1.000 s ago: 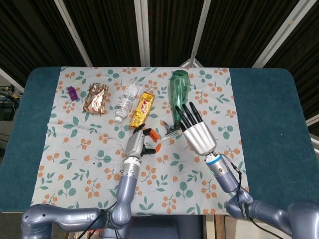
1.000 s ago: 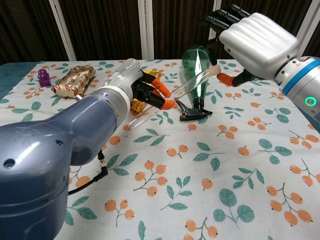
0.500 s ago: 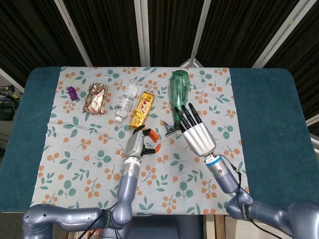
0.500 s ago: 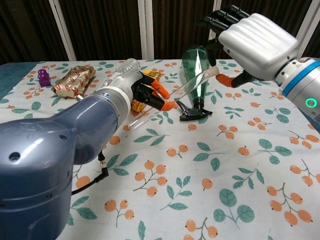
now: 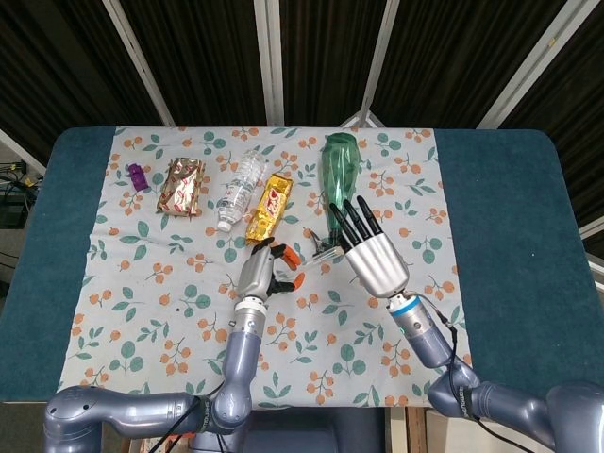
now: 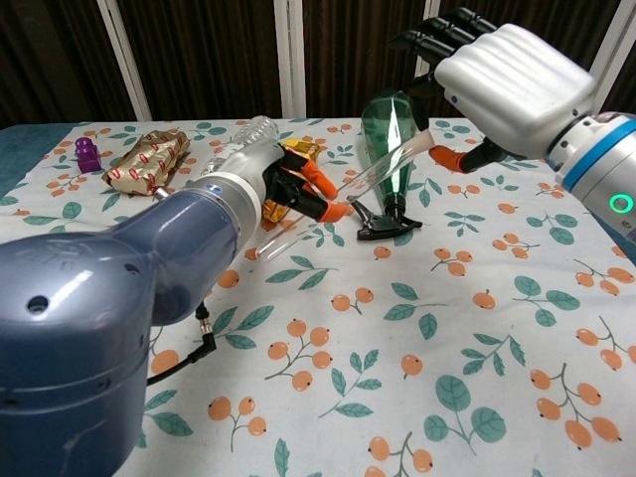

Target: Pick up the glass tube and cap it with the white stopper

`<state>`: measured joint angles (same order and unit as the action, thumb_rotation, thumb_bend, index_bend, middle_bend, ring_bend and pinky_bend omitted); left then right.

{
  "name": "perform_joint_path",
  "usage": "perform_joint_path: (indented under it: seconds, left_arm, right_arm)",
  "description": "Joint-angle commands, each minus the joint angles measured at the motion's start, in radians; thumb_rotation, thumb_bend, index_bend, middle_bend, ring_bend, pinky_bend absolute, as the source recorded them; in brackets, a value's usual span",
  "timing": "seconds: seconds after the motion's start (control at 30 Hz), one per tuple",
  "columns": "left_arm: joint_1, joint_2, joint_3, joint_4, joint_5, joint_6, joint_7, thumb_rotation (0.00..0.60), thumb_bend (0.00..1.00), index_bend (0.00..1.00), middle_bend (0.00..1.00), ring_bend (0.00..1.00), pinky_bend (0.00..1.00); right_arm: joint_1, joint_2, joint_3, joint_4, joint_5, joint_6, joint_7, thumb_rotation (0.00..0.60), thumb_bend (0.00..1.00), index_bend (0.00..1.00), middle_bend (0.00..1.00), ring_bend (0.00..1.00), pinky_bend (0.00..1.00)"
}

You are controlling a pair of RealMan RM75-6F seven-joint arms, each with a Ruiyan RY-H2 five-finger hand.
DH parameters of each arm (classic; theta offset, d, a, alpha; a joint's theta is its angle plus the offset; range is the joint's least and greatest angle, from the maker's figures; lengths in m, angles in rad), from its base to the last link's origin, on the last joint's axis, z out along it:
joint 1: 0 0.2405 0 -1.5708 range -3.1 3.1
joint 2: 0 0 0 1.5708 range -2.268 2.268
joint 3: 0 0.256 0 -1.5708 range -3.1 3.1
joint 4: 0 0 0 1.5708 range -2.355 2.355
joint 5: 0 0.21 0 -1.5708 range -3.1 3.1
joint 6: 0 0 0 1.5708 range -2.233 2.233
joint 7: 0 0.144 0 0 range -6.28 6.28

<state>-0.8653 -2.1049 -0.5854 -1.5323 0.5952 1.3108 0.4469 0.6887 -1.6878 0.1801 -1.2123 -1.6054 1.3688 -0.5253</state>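
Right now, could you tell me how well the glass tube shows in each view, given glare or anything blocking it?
Head view: even light, but the glass tube shows only faintly between the two hands. Chest view: the tube shows by bright highlights against the green bottle; the left arm looms large, blocking the lower left.

My right hand has a glossy white plastic shell; the glass tube is clear and smooth, the printed tablecloth matt.

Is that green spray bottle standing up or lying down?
Lying down. The green spray bottle rests on its side on the floral cloth, black trigger toward the camera.
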Motion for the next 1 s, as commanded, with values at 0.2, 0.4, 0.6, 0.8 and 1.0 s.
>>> perform_joint_path:
  seconds: [0.2, 0.4, 0.6, 0.8, 1.0]
  left_arm:
    - [-0.003, 0.008, 0.021, -0.006, 0.029, -0.006, 0.001, 0.6, 0.52, 0.67, 0.53, 0.08, 0.0]
    - [0.0, 0.012, 0.043, 0.002, 0.064, -0.01, -0.009, 0.6, 0.52, 0.67, 0.53, 0.08, 0.0]
    - [-0.003, 0.008, 0.04, 0.005, 0.069, -0.012, -0.01, 0.6, 0.52, 0.67, 0.53, 0.08, 0.0]
    - [-0.003, 0.009, 0.036, 0.008, 0.069, -0.01, -0.006, 0.6, 0.52, 0.67, 0.53, 0.08, 0.0]
    - [-0.001, 0.008, 0.037, 0.014, 0.067, -0.011, -0.006, 0.6, 0.52, 0.67, 0.53, 0.08, 0.0]
  right_arm:
    - [0.001, 0.0, 0.001, -0.002, 0.002, -0.006, -0.001, 0.6, 0.42, 0.58, 0.11, 0.0, 0.0]
    - [0.0, 0.003, 0.003, -0.003, 0.005, -0.008, 0.0, 0.6, 0.42, 0.58, 0.11, 0.0, 0.0]
    - [-0.001, 0.004, 0.001, -0.009, 0.002, -0.008, 0.0, 0.6, 0.41, 0.58, 0.11, 0.0, 0.0]
    - [-0.002, 0.006, 0.001, -0.015, 0.0, -0.007, -0.001, 0.6, 0.42, 0.58, 0.11, 0.0, 0.0]
    - [-0.006, 0.007, -0.002, -0.013, 0.0, -0.007, 0.0, 0.6, 0.42, 0.55, 0.11, 0.0, 0.0]
